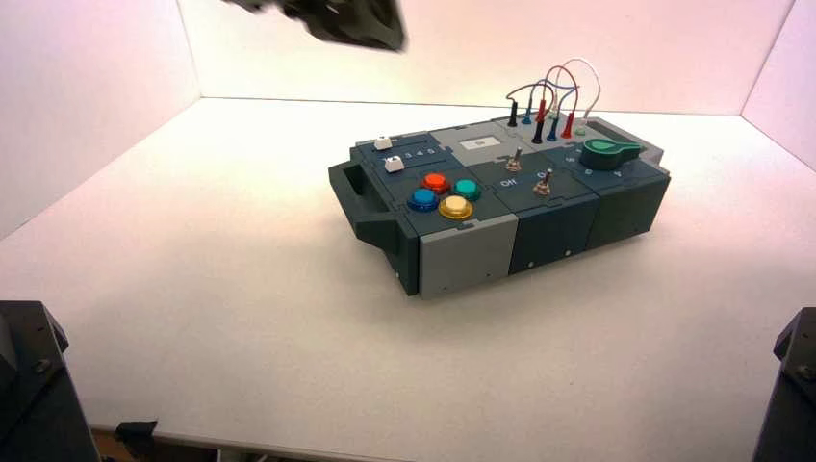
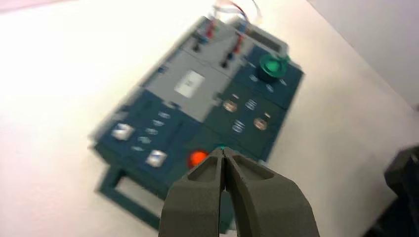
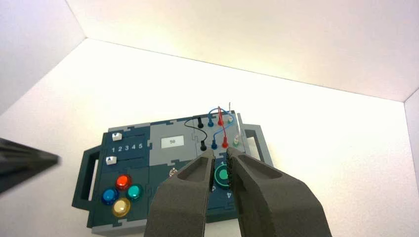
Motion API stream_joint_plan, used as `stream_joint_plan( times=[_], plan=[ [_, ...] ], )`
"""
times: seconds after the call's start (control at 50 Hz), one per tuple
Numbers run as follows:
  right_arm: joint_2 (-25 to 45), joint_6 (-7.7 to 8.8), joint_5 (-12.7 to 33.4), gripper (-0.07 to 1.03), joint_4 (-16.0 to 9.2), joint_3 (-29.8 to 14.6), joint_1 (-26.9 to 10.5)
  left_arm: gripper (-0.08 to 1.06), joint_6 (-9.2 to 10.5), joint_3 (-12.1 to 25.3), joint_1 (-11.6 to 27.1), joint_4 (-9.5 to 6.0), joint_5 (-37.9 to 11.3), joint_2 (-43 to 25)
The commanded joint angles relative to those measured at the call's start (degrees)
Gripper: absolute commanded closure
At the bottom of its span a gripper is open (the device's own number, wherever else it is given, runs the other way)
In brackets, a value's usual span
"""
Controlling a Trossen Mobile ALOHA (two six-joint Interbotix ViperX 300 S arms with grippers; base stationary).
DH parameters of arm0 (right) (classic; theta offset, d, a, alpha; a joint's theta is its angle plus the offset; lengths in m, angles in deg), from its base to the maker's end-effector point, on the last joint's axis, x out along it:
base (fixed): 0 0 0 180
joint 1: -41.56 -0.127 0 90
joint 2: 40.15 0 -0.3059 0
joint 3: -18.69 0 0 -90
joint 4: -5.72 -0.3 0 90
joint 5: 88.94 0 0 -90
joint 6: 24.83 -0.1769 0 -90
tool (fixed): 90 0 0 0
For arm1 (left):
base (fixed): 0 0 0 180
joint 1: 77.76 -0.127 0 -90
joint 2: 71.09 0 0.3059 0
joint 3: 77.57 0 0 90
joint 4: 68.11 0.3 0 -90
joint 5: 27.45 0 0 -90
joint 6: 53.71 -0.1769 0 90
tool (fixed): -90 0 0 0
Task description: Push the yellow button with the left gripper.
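Observation:
The yellow button is a glossy amber dome at the near corner of a cluster of round buttons on the dark teal box. It also shows in the right wrist view. My left gripper hangs over the table, pointing toward the buttons. In its wrist view the left gripper is shut with nothing between the fingers. The fingers hide the yellow button there; only the red button shows beside them. My right gripper is open, held back from the box and facing the green knob.
Red, teal and blue buttons surround the yellow one. Two white sliders, two toggle switches, the green knob and plugged wires fill the rest of the box. Black arm parts stand at both near corners.

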Motion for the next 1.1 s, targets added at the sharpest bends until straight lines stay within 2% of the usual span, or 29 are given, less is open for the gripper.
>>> stream_joint_plan(
  times=[0.02, 0.26, 0.32, 0.42, 0.5, 1.1],
  plan=[
    [0.2, 0.09, 0.0, 0.81, -0.2, -0.8, 0.0, 1.00, 0.26, 3.3, 2.4, 0.00, 1.3, -4.0],
    [0.1, 0.09, 0.2, 0.81, -0.2, -0.8, 0.0, 1.00, 1.14, 5.9, 5.1, 0.00, 1.2, -11.4],
    [0.1, 0.09, 0.2, 0.81, -0.1, -0.9, 0.0, 1.00, 1.85, 6.1, 5.3, 0.00, 1.2, -12.0],
    [0.0, 0.09, 0.2, 0.81, -0.2, -0.9, 0.0, 1.00, 4.75, 6.0, 5.3, 0.00, 1.2, -13.4],
    [-0.2, 0.09, 0.3, 0.81, -0.2, -0.9, 0.0, 1.00, 5.71, 5.7, 5.3, 0.00, 1.2, -14.2],
    [-0.9, 0.00, 0.5, 0.81, -0.2, -1.0, 0.0, 1.00, 6.42, 5.7, 5.4, 0.00, 2.2, -20.3]
  ],
)
